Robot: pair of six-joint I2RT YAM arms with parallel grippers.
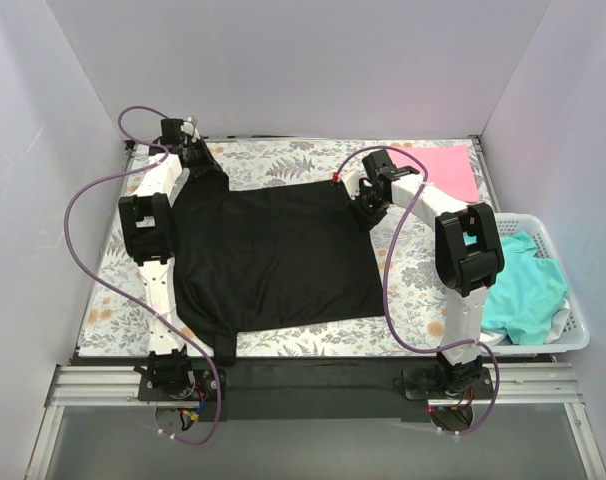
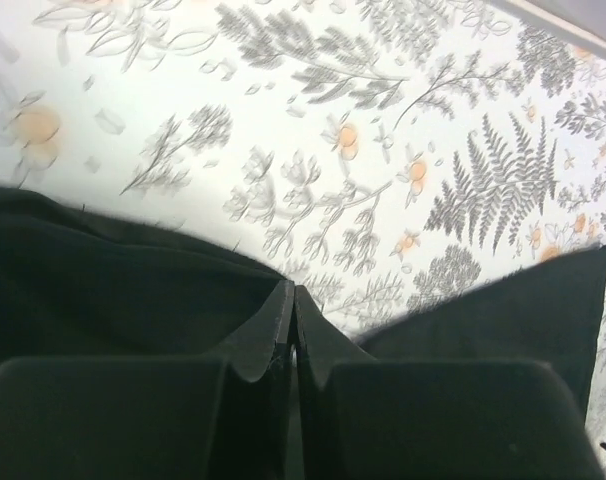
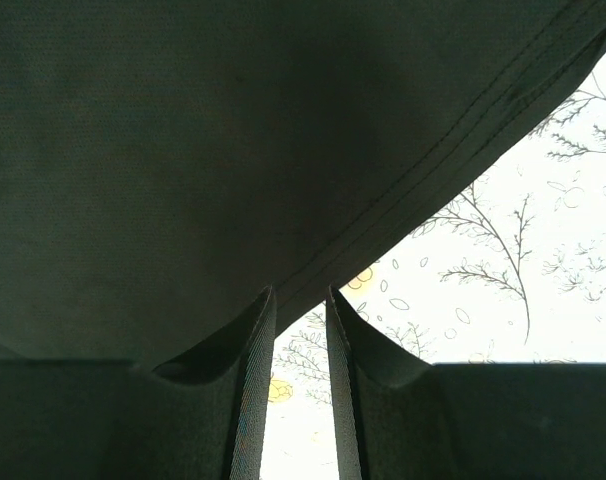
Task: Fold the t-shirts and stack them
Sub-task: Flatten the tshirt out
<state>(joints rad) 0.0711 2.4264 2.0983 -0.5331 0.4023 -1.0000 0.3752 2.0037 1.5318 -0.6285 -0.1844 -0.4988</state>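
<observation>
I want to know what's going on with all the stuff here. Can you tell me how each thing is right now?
black t-shirt: spread flat on the table cloth, not folded.
pink t-shirt: lying flat at the far right corner.
teal t-shirt: crumpled in the basket.
basket: holding clothes.
left fingers: shut at the black shirt's edge.
right fingers: slightly apart at the black shirt's hem.

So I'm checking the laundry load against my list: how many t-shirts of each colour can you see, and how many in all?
Black t-shirt, spread on the table: 1
Pink t-shirt, at the far right of the table: 1
Teal t-shirt, in the white basket: 1
Total: 3 t-shirts
</observation>
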